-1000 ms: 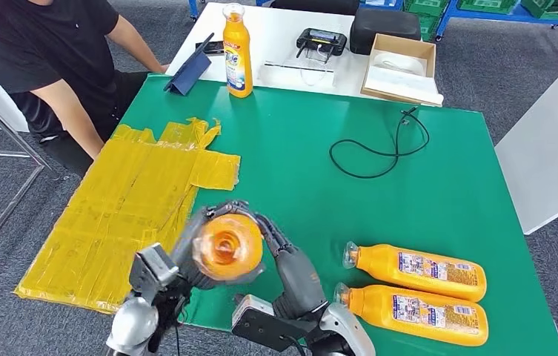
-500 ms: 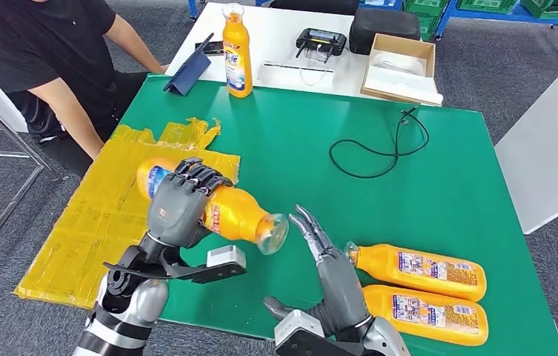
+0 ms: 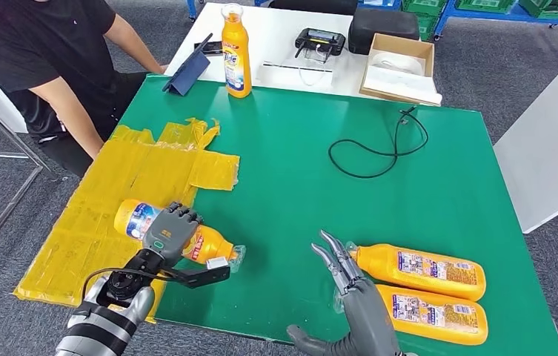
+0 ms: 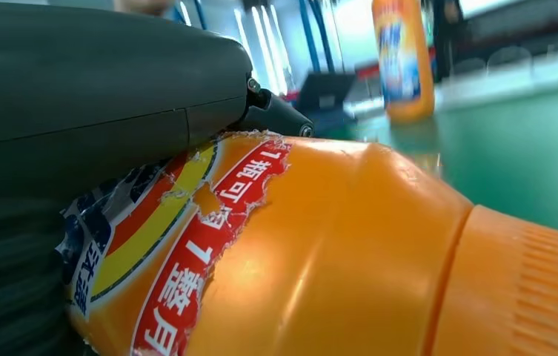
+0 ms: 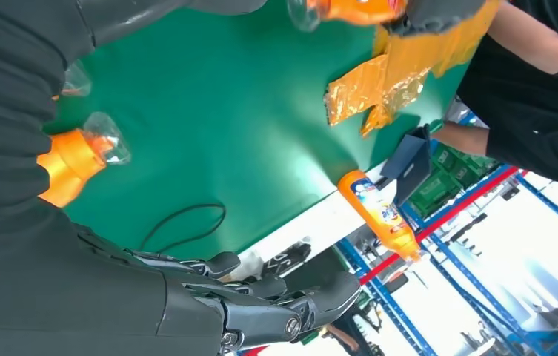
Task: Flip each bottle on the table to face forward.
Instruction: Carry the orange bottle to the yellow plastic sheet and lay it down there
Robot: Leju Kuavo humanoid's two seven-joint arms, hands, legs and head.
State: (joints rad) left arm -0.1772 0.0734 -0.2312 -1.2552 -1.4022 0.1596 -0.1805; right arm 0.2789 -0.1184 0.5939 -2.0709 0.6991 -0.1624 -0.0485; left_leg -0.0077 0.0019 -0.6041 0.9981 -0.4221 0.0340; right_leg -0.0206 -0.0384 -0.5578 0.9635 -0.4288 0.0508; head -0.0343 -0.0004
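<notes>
Two bottles [image 3: 416, 289] near table's front edge [image 3: 261, 334], left robot hand [image 3: 168, 233] gripping third bottle [image 3: 209, 245], right robot hand [image 3: 361, 300] empty, fingers spread

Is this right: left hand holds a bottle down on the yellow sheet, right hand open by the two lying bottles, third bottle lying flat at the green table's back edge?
One slip: the bottle at the green table's back edge stands upright, not flat, as the head view shows. The rest holds: left hand holds a bottle on the yellow sheet, right hand open by the two lying bottles.
</notes>
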